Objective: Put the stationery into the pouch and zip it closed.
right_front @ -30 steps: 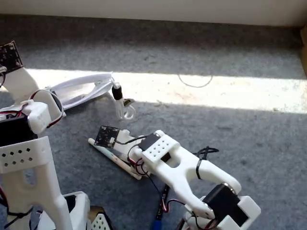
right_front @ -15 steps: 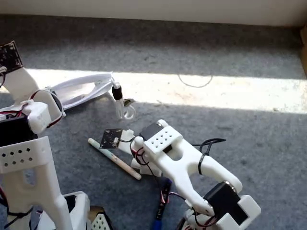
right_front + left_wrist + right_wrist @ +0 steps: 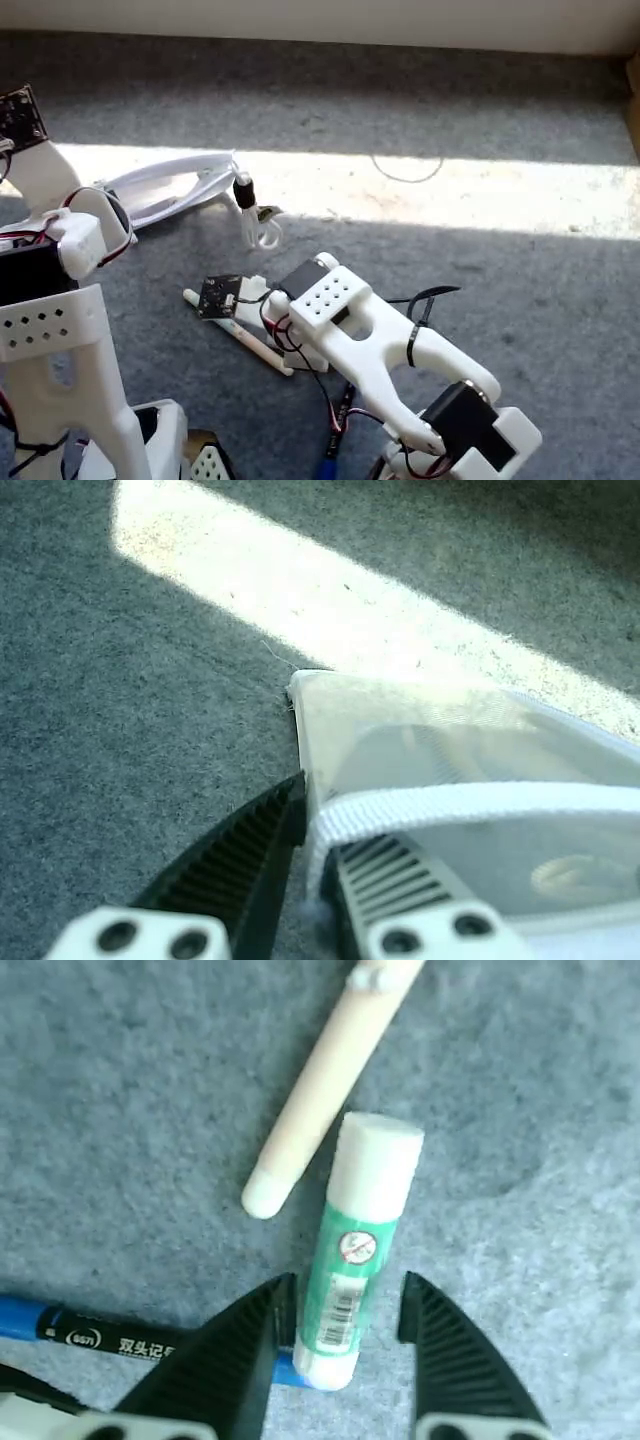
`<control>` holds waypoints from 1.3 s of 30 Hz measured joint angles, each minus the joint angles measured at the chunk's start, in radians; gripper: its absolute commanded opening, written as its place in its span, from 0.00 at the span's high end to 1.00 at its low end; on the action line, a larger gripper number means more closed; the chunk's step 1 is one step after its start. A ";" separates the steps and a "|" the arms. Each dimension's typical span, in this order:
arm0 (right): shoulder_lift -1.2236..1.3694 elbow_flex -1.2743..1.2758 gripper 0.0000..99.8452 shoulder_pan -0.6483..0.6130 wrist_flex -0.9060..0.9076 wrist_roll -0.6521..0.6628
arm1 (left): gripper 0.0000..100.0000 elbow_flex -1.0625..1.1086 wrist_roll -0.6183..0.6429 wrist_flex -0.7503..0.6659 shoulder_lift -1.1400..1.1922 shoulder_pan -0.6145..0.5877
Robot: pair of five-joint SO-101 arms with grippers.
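Note:
A clear white pouch (image 3: 170, 190) lies at the back left with its mouth gaping. My left gripper (image 3: 310, 815) is shut on the pouch's (image 3: 450, 750) white webbing edge. A green and white glue stick (image 3: 355, 1260) lies on the grey carpet between the jaws of my right gripper (image 3: 345, 1300), which is open and straddles the stick's lower end. A cream pen (image 3: 320, 1090) lies just beyond the stick, and a blue marker (image 3: 60, 1328) lies off to one side. From above, the right arm's wrist (image 3: 320, 300) hangs over the cream pen (image 3: 240, 335).
A black zipper pull with a clear ring (image 3: 262, 232) trails from the pouch's near corner. The blue marker (image 3: 333, 450) runs under the right arm toward the front edge. The left arm's white base (image 3: 60, 360) fills the front left. A sunlit band crosses the carpet.
The right arm drew back off the cream pen, then shifted slightly left and down over the stationery. The left arm and the pouch have stayed still.

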 measured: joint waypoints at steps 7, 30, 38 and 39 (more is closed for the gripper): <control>0.000 -0.008 0.81 -0.005 0.000 0.000 | 1.00 0.000 0.000 0.000 0.000 0.000; 0.046 0.097 0.81 -0.084 -0.313 -0.112 | 1.00 0.000 0.000 0.000 0.000 0.000; 0.129 0.077 0.98 -0.078 -0.325 -0.115 | 1.00 0.000 0.000 0.000 0.000 0.000; 0.130 0.077 0.98 -0.078 -0.325 -0.115 | 1.00 0.000 0.000 0.000 0.000 0.000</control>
